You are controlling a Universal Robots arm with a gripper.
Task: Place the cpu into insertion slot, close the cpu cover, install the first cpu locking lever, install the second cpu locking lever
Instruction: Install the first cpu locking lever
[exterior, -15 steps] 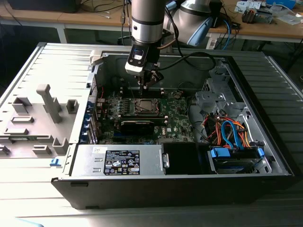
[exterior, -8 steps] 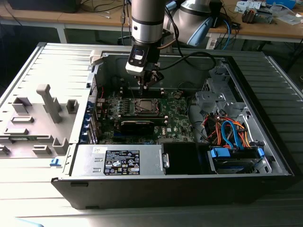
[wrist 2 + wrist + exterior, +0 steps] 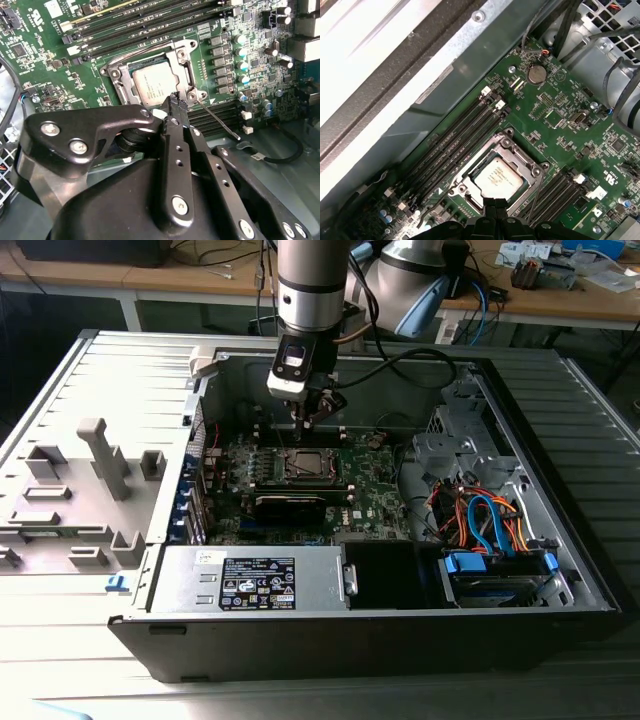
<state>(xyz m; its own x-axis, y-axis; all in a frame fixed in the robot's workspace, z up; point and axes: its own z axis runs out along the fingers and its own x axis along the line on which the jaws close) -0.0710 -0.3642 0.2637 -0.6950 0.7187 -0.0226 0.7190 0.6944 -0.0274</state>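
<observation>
Silver-grey cpu (image 3: 155,85) seated flat in the insertion slot (image 3: 286,466), metal top facing up.
We see the cpu cover (image 3: 186,64) lying flat over the slot, framing the chip. The gripper (image 3: 176,104), fingertips pressed together, is at the slot's edge. A thin wire lever (image 3: 220,122) juts from the slot's corner beside the gripper, slanting away from it.

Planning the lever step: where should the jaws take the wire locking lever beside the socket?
Probably the hooked free end of the locking lever, from above, jaws across the wire: it reaches out over the memory slots, while the other end is pinned at the cpu cover.
</observation>
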